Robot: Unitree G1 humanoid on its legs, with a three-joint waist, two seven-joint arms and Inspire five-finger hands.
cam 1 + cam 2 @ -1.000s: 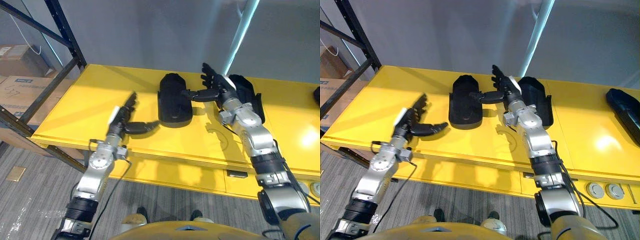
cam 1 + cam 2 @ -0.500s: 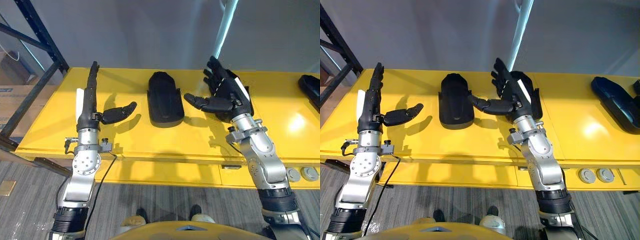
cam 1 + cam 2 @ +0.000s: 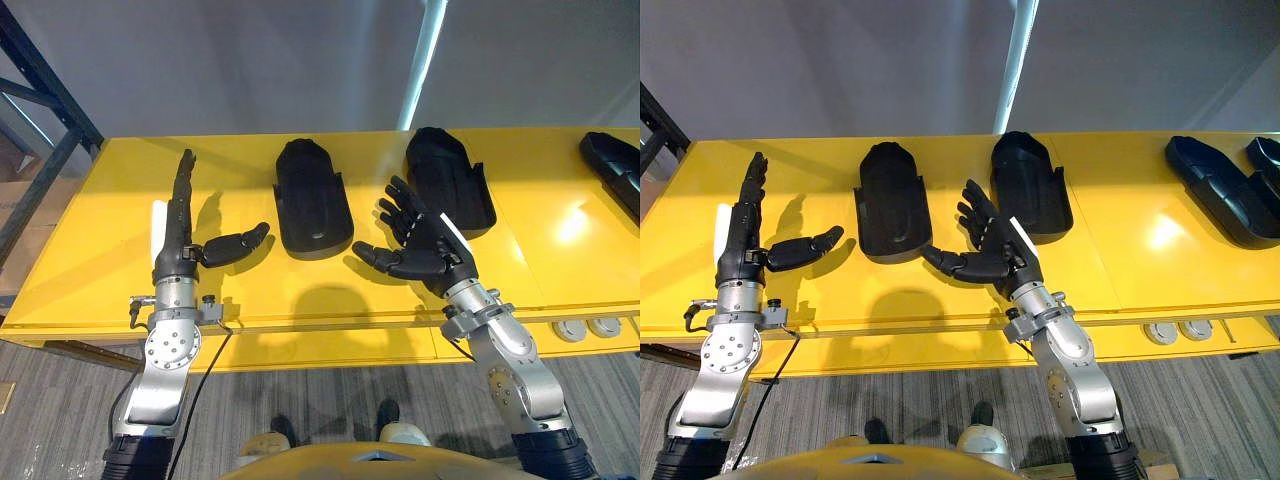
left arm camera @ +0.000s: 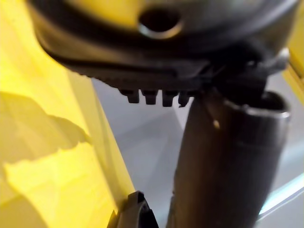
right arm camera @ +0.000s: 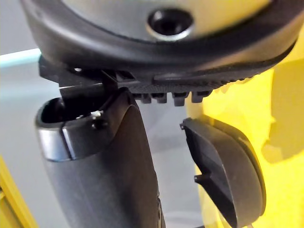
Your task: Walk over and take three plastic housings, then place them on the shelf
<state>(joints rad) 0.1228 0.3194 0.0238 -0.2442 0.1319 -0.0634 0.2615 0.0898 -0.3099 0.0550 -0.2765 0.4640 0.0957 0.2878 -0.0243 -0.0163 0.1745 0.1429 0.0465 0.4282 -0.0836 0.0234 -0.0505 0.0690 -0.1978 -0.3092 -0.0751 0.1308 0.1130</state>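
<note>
Two black plastic housings lie on the yellow shelf surface (image 3: 100, 285): one in the middle (image 3: 312, 198), one to its right (image 3: 450, 180). Further housings sit at the far right (image 3: 1220, 190). My right hand (image 3: 432, 255) hovers open near the front edge, fingers spread, between and in front of the two housings and touching neither. The right wrist view shows its thumb (image 5: 104, 166) beside a housing (image 5: 228, 171). My left hand (image 3: 177, 235) is open, with straight fingers and the thumb pointing toward the middle housing, a short gap away.
A dark steel rack upright (image 3: 40, 150) stands at the left end. A grey wall with a pale blue strip (image 3: 420, 60) rises behind the surface. Two round silver discs (image 3: 590, 327) sit on the front edge at the right. Grey carpet lies below.
The camera has panned right. My right hand has drawn back from between the two housings toward the front edge, its thumb off the middle housing. The left hand has turned.
</note>
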